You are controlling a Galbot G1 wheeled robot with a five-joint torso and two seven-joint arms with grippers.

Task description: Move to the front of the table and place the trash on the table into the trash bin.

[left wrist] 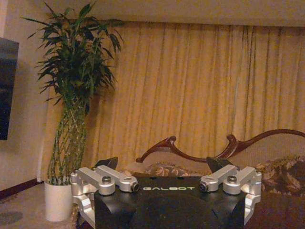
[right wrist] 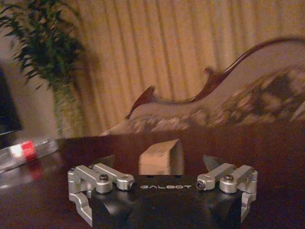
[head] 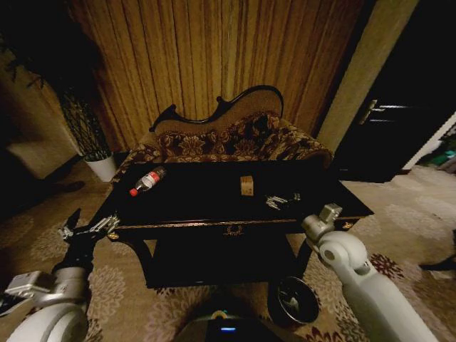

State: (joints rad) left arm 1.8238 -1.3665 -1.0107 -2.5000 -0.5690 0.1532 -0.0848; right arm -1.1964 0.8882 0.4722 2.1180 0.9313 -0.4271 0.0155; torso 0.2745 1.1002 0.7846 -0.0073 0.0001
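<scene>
While left gripper (head: 80, 226) hovers off table (head: 214, 196) corner, jaws apart, right gripper (right wrist: 162, 164) sits low over tabletop, jaws spread w/ box (right wrist: 162, 157) just ahead between them.

The black glossy table (head: 199, 196) carries two things: a clear bottle (head: 147, 181) with a red label lying near its far left corner and a small tan box (head: 246, 185) mid-surface.
</scene>
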